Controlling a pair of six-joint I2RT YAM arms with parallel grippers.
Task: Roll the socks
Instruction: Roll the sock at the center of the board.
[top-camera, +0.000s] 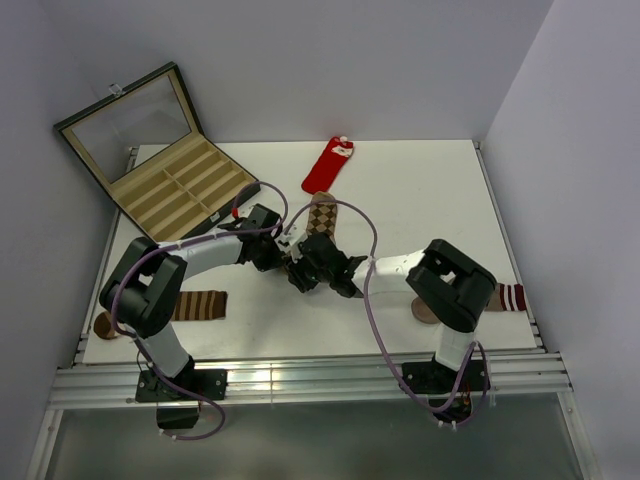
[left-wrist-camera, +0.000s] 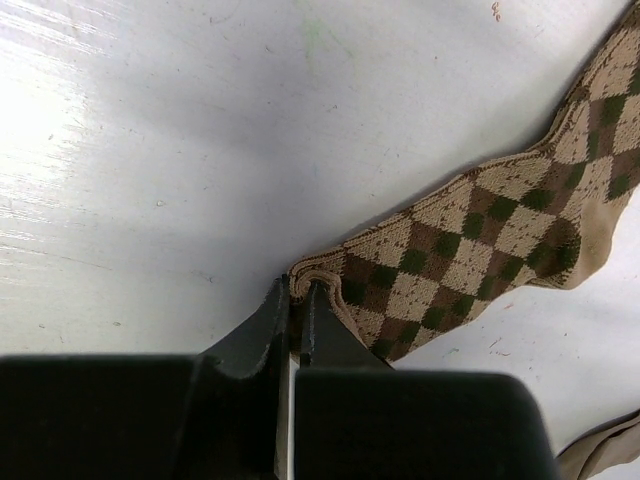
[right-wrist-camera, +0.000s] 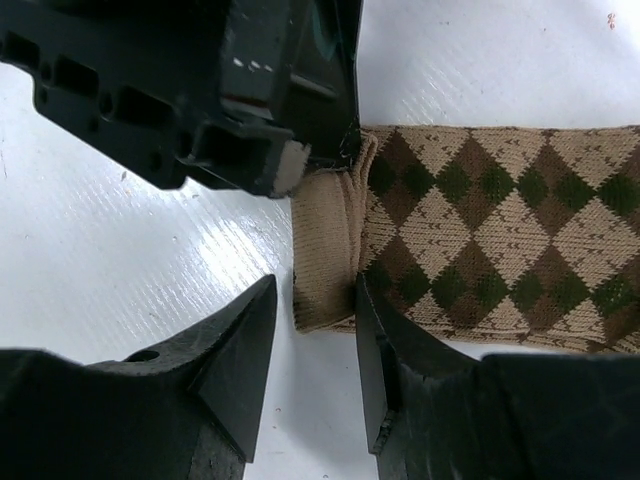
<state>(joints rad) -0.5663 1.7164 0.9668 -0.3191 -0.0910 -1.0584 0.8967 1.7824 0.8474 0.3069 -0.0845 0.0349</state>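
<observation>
The argyle sock (top-camera: 322, 217) lies mid-table, its near end under both grippers. In the left wrist view my left gripper (left-wrist-camera: 297, 290) is shut on the folded edge of the argyle sock (left-wrist-camera: 480, 235). In the right wrist view my right gripper (right-wrist-camera: 315, 300) is open, its fingers astride the plain tan folded cuff of the argyle sock (right-wrist-camera: 500, 240), with the left gripper's body just above. The two grippers meet at the sock's near end (top-camera: 300, 262). The red sock (top-camera: 329, 165) with a white cuff lies flat at the back of the table, untouched.
An open compartment box (top-camera: 180, 185) stands at the back left. A ring-striped sock (top-camera: 195, 305) lies near the left arm's base. Another striped sock (top-camera: 505, 296) and a tan piece lie by the right arm. The table's right edge and walls are close.
</observation>
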